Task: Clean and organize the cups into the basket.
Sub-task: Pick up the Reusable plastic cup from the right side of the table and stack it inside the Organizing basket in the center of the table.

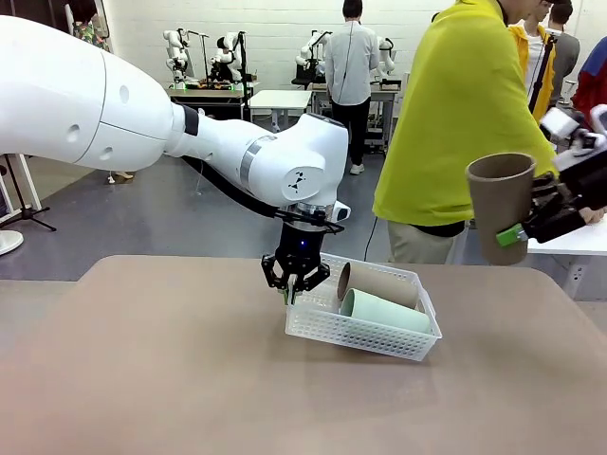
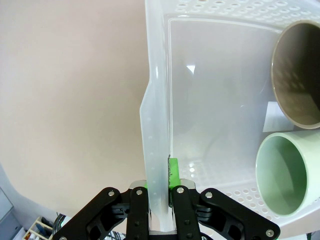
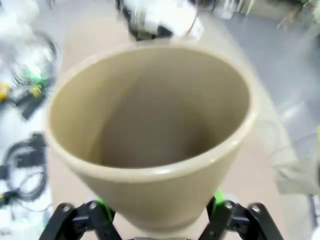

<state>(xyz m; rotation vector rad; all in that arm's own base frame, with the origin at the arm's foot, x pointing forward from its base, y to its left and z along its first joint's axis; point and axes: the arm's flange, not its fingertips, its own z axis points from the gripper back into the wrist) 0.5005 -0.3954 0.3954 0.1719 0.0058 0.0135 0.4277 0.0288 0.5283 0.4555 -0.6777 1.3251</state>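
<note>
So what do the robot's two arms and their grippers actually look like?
The left arm is glossy white with rounded joints, a grey ring, a small black mark on its wrist housing and a black cable hanging under it. The left gripper is black with a blue light and green pads on its fingers. The right gripper is black too, with green pads, below white wrist parts.

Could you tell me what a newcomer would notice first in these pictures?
Probably the left gripper clamped on the rim of the white basket, tipping it up at that end, with a brown cup and a mint cup lying inside. At the right edge, the right gripper holds another brown cup high above the table.
</note>
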